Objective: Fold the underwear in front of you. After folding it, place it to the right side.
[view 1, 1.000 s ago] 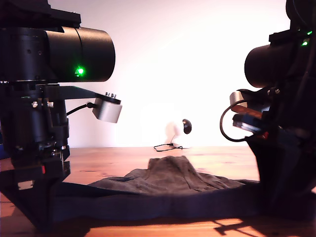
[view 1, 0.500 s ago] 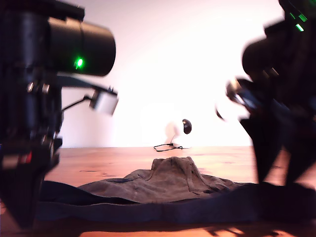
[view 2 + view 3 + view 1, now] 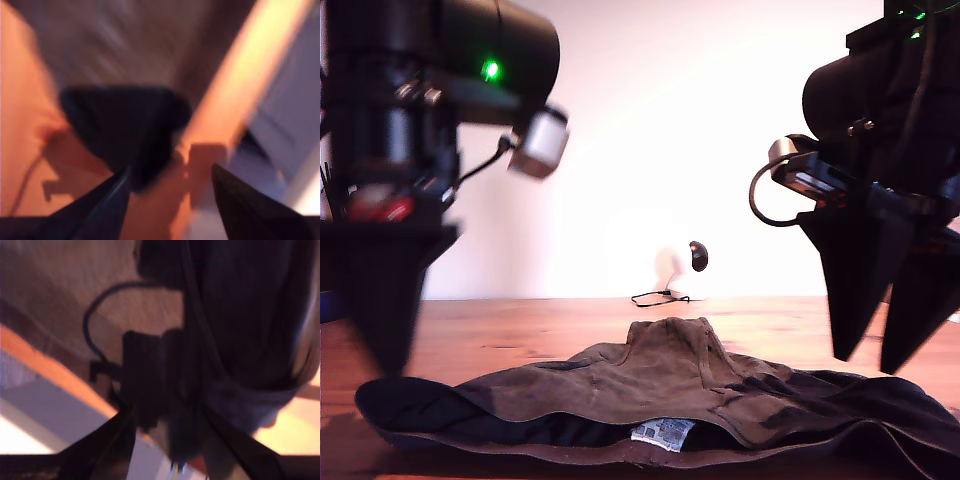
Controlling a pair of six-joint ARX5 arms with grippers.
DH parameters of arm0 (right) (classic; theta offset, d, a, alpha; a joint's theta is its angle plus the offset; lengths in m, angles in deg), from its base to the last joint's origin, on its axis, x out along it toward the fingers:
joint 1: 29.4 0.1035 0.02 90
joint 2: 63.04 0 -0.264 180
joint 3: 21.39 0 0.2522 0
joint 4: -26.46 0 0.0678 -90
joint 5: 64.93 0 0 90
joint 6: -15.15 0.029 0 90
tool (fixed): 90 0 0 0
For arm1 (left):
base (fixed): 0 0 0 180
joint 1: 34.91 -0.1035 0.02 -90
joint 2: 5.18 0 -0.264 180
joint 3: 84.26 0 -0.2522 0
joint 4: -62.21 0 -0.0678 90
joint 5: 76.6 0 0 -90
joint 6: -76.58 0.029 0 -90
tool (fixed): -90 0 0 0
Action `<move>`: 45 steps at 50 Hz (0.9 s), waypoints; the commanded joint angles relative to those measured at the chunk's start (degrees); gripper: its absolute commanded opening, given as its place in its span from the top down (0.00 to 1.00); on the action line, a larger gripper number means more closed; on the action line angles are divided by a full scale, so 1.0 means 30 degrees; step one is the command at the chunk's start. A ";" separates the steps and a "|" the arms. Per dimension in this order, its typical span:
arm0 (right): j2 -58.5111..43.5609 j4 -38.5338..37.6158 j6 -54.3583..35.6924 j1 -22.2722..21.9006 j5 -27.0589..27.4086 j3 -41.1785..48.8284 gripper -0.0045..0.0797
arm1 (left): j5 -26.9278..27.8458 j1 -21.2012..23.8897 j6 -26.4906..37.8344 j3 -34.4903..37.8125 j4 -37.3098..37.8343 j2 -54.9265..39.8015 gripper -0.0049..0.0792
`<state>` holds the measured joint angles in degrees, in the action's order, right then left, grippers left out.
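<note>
The underwear [image 3: 660, 380] lies spread on the wooden table [image 3: 520, 325], dark brown-black, humped in the middle, with its white-and-blue label [image 3: 662, 430] showing at the near hem. My first gripper [image 3: 392, 360] hangs just above the garment's rounded end at the exterior view's left. Its wrist view is blurred but shows the first gripper [image 3: 170, 172] open over that dark end of the underwear [image 3: 125, 125]. My second gripper [image 3: 866, 360] hovers open above the end at the exterior view's right. In its wrist view the second gripper [image 3: 167, 415] has the underwear [image 3: 240, 340] below it, not gripped.
A thin black cable [image 3: 660, 297] and a small dark object [image 3: 697, 256] sit far back against the white wall. The table's edge [image 3: 240, 90] runs close to the first gripper, and the table's edge [image 3: 55, 375] runs close to the second gripper.
Both grippers have risen off the near hem and let it go. The hem, stretched taut between them before, has dropped back onto the table and the label now shows.
</note>
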<state>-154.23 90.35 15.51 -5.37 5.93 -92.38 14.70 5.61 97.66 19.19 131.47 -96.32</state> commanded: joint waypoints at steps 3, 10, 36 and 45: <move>-0.0219 -0.0648 0.0678 -0.0066 -0.0044 -0.0007 0.54 | 0.1530 -0.0692 -0.0699 -0.0189 -0.1945 0.0029 0.55; -0.0219 -0.1413 0.1690 -0.0262 0.0073 -0.0131 0.54 | 0.4393 -0.1530 -0.1676 -0.0182 -0.4073 -0.0124 0.86; -0.0219 -0.1231 0.4452 -0.2302 0.0510 -0.0138 0.54 | 0.8029 -0.2608 -0.1406 -0.0146 -0.6776 -0.3359 0.97; -0.0219 -0.0488 0.4466 -0.2302 0.0539 -0.0131 0.54 | 0.8065 -0.2448 -0.1464 -0.0146 -0.7402 -0.4262 0.97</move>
<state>-154.23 88.60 28.80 -12.43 7.59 -92.38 38.72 -1.89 93.23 18.75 109.81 -107.31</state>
